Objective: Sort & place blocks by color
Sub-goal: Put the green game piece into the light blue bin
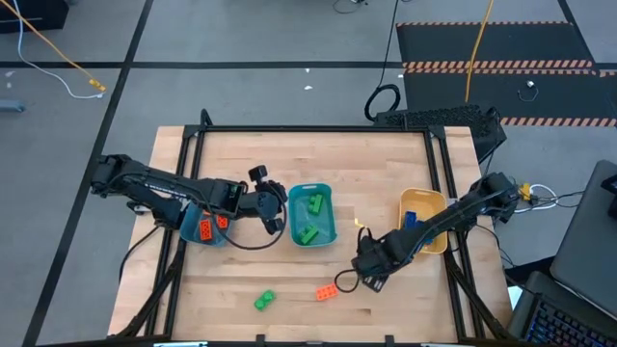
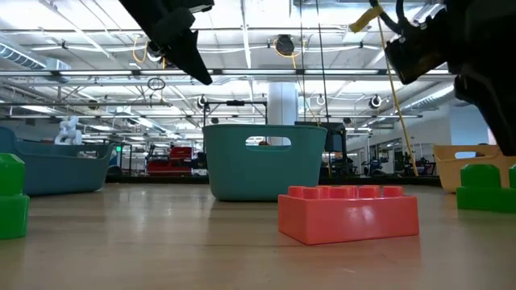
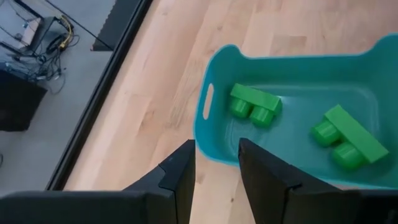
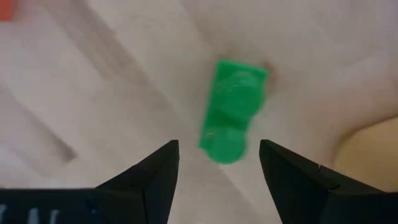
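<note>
My right gripper (image 1: 364, 262) hovers over the table between the middle bin and the yellow-tan bowl. It is open, and its wrist view (image 4: 217, 149) shows a green block (image 4: 233, 109) lying on the wood between and beyond the fingers, untouched. That block is hidden in the high view but shows in the low view (image 2: 484, 189). My left gripper (image 1: 278, 207) is partly open beside the left rim of the middle teal bin (image 1: 328, 193), which holds two green blocks (image 3: 255, 104) (image 3: 345, 137). One green block (image 1: 264, 301) and one orange block (image 1: 327, 292) lie near the table's near edge.
A second teal bin (image 1: 193, 236) with orange blocks (image 1: 205, 228) sits partly under my left arm. The yellow-tan bowl (image 1: 436, 204) on the right holds a blue block (image 1: 413, 219). Bare wood lies along the far side. A black frame borders the table.
</note>
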Controlling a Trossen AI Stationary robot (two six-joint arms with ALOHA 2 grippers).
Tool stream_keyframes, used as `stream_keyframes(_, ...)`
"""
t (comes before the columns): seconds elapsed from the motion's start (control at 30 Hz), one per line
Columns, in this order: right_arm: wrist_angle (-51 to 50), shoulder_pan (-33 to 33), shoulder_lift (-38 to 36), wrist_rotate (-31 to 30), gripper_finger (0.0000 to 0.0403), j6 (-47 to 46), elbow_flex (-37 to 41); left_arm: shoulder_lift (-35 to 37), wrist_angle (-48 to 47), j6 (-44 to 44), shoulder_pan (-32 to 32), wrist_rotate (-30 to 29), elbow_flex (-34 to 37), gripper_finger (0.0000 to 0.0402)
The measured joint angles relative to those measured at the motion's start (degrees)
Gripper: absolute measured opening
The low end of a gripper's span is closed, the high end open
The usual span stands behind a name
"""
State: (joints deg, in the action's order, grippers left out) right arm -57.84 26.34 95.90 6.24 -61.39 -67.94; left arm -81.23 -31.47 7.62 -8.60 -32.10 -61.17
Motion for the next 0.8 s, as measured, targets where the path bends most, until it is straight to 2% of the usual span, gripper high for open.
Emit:
stream_keyframes(0.27, 0.4, 2.0, 0.6, -2.4, 0.0217, -6.5, 0.2, 2.5, 2.3, -3.5, 0.6, -0.1, 0.0, 0.0124)
stream_keyframes(0.5, 4.6, 2.7, 0.9, -3.3, 0.0217, -8.5, 4.5, 5.5, 2.4, -4.7, 0.7, 0.1, 0.0, 0.0124)
stream_keyframes(0.8, 17.4, 3.1, 0.5, -5.1, 0.0208, -10.1, 12.6, 8.5, 4.3, -7.3, 0.8, 0.1, 0.1, 0.0124)
